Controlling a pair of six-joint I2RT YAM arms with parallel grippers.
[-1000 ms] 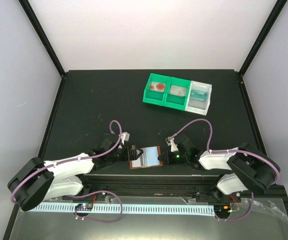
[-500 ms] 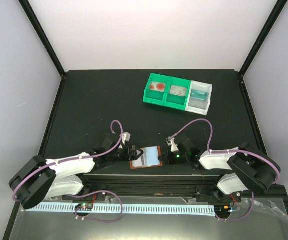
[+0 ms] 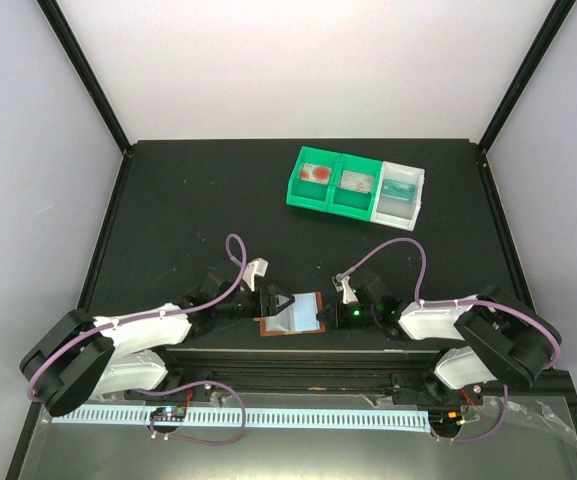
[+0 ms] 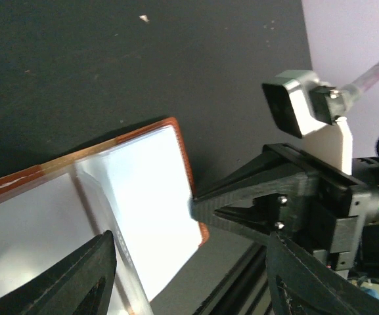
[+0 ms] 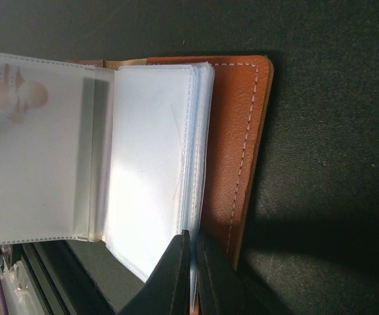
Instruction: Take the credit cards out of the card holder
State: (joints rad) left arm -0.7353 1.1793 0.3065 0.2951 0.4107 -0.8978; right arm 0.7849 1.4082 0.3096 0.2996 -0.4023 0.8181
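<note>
Two black fingers (image 4: 84,279) of the left gripper (image 3: 276,302) stand spread over the reddish-brown leather-like bifold card holder (image 3: 293,316), which lies open on the dark table (image 3: 168,220) between both arms, near the front edge. We see pale credit cards (image 5: 25,144) inside frosted sleeves (one shows a pinkish mark). On its right rim, the right gripper (image 5: 190,262) has fingers pressed together, pinching the card holder's edge. Green and white plastic bins (image 3: 330,207) sit well behind.
</note>
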